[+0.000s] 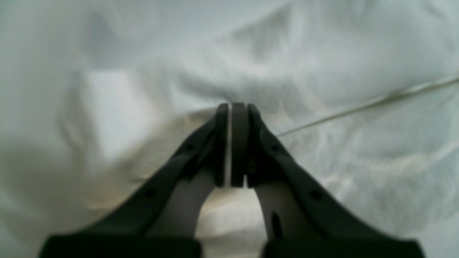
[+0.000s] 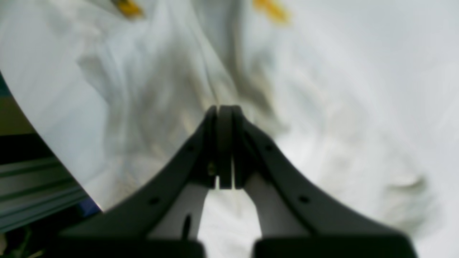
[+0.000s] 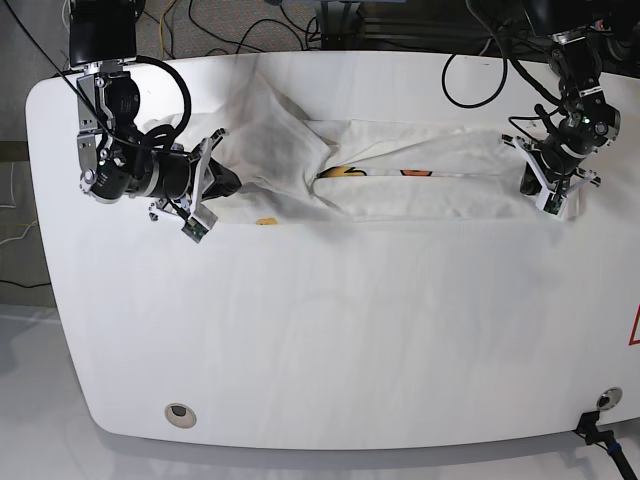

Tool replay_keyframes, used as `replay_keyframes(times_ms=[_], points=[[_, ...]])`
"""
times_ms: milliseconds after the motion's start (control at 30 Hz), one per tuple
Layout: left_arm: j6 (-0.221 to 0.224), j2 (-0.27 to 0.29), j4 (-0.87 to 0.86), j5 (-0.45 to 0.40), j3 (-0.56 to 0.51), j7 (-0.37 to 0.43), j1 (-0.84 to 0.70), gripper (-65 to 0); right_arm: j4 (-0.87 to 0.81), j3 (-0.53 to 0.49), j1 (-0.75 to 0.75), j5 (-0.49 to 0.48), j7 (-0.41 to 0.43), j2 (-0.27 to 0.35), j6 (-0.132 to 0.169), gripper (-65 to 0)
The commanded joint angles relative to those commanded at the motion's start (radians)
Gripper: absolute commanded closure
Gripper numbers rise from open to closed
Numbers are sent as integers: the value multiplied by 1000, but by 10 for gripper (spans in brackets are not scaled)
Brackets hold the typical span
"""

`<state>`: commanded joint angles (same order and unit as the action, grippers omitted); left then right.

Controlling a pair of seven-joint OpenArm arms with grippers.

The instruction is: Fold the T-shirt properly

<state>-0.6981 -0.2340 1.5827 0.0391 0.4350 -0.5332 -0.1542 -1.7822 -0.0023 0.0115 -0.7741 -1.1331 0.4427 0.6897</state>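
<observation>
Overhead, we see the T-shirt [image 3: 400,170] stretched along the white surface [image 3: 330,340], left pincer [image 3: 546,190] and right pincer [image 3: 222,185] each clamping an end; soft, limp cloth, best gripped at hems.

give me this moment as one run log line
left gripper: shut on T-shirt | right gripper: shut on T-shirt | shirt: stretched between them on table

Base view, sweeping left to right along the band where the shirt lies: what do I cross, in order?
Right arm's black claw pinching the cloth → bunched end of the white cotton T-shirt → yellow print patch → orange print patch → left arm's claw at the shirt's far end.
</observation>
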Motion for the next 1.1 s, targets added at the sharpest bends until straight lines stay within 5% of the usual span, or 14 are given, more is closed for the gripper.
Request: replay_keyframes(times_ms=[67, 300, 400, 467, 567, 800, 1100], points=[[0, 0, 32, 0, 0, 0, 0, 0, -35, 0, -2, 0, 2, -3, -46, 0], [0, 3, 123, 2, 2, 5, -20, 0, -153, 0, -58, 0, 78, -18, -296, 0], [0, 6, 126, 2, 2, 8, -20, 0, -160, -3, -106, 38, 178, -25, -400, 0], [0, 9, 126, 2, 3, 52, -21, 0, -164, -3, -147, 132, 273, -31, -442, 0], [0, 34, 124, 2, 5, 147, -38, 0, -164, 0, -219, 318, 431, -89, -463, 0], [30, 78, 121, 2, 5, 304, -69, 0, -161, 0, -368, 723, 773, -252, -459, 0], [24, 86, 132, 3, 6, 316, -137, 0, -164, 2, -459, 733, 818, -275, -457, 0]])
